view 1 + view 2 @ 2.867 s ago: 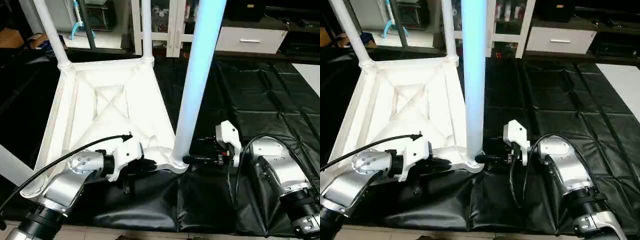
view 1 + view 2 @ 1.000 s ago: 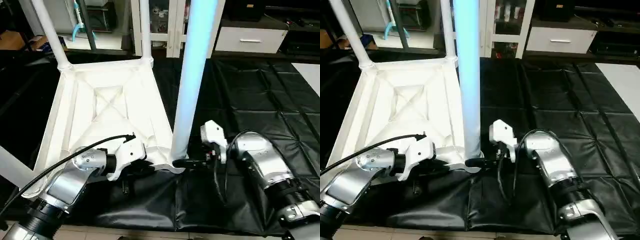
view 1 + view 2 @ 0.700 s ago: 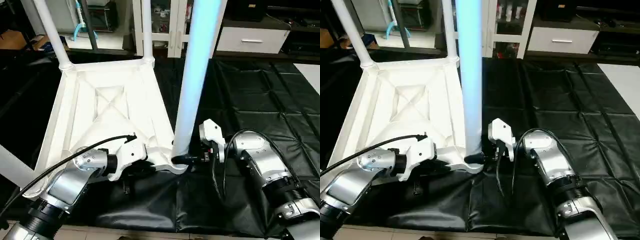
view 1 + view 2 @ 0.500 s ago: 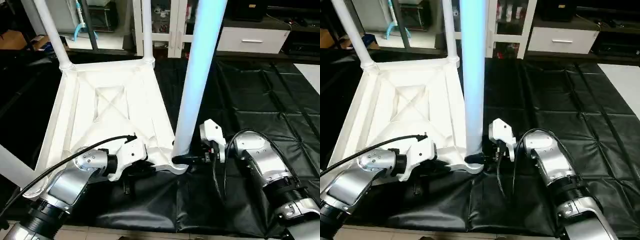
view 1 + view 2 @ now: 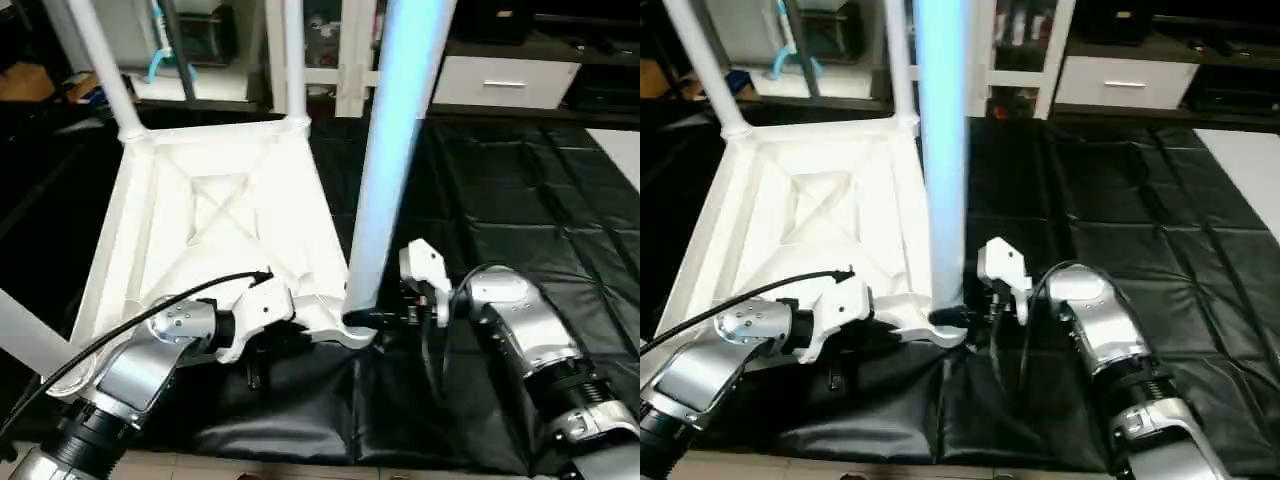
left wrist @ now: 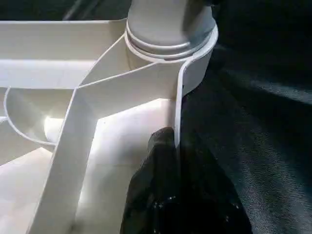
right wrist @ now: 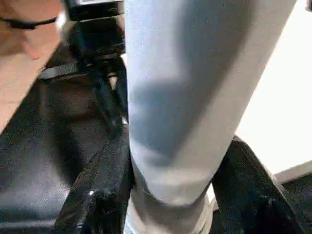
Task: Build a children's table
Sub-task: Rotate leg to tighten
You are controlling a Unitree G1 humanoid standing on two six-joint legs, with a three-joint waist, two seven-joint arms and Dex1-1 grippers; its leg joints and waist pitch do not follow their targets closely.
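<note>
The white tabletop (image 5: pixel 210 200) lies upside down on a black mat, ribs up. A tall white leg (image 5: pixel 395 150) stands in the near right corner socket (image 6: pixel 170 29). My right gripper (image 5: pixel 365 318) is shut on this leg just above the socket, one black finger (image 7: pixel 92 204) on each side of the tube. My left gripper (image 6: pixel 178 161) is shut on the tabletop's rim right beside that socket. Two more legs (image 5: pixel 100 70) (image 5: pixel 293 50) stand in the far corners, and another leg (image 5: pixel 20 335) slants past the near left corner.
The black padded mat (image 5: pixel 500 200) spreads wide to the right of the tabletop. White cabinets and a drawer unit (image 5: pixel 500 85) line the back. A strip of tiled floor (image 5: pixel 300 470) runs along the mat's near edge.
My right gripper's fingers have closed in around the base of the near right leg. My left gripper has kept its hold on the rim. The camera has shifted slightly.
</note>
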